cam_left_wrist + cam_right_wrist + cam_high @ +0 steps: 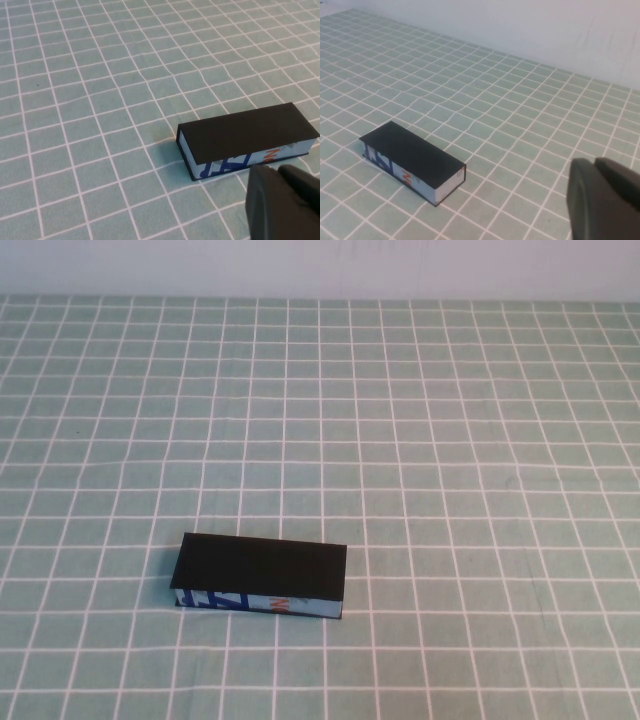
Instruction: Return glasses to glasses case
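Note:
The glasses case (262, 568) lies on the table at the front left with its flat black lid closed and its blue-and-white patterned side with the orange mark facing me. It also shows in the left wrist view (247, 132) and the right wrist view (412, 155). The glasses are not visible in any view. Neither gripper shows in the high view. My left gripper (278, 171) is shut and empty, high above the table. My right gripper (594, 162) is shut and empty, well away from the case.
A green cloth with a white grid (450, 440) covers the whole table. A pale wall (545, 30) runs along the far edge. Nothing else stands on the cloth.

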`<action>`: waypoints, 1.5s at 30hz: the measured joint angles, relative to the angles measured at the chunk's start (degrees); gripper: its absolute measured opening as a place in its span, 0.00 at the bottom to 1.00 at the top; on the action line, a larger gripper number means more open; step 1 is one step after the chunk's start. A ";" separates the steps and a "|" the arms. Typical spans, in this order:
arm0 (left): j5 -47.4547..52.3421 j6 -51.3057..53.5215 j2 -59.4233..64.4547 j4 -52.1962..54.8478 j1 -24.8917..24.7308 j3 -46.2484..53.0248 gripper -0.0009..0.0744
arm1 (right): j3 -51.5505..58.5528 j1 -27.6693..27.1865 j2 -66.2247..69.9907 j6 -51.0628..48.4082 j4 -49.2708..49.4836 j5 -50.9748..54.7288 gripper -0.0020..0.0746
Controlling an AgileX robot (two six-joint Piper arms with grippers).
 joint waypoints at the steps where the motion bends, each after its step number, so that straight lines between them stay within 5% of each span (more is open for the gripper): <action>1: 0.00 -0.03 0.00 0.00 0.00 0.00 0.01 | 0.00 0.00 -0.04 0.00 0.08 0.00 0.01; 21: 0.00 1.57 0.00 0.38 0.00 0.16 0.01 | 0.00 0.00 -0.13 0.04 0.13 0.00 0.01; 26: -7.35 2.45 0.00 1.88 0.30 3.93 0.01 | 0.00 0.00 -0.13 0.04 0.13 0.00 0.01; 34: -27.03 1.96 -0.38 4.27 12.14 9.83 0.01 | 0.00 0.00 -0.13 0.04 0.13 0.00 0.01; 45: -30.35 -4.29 -9.65 5.42 17.90 14.81 0.01 | 0.00 0.00 -0.13 0.04 0.13 0.74 0.01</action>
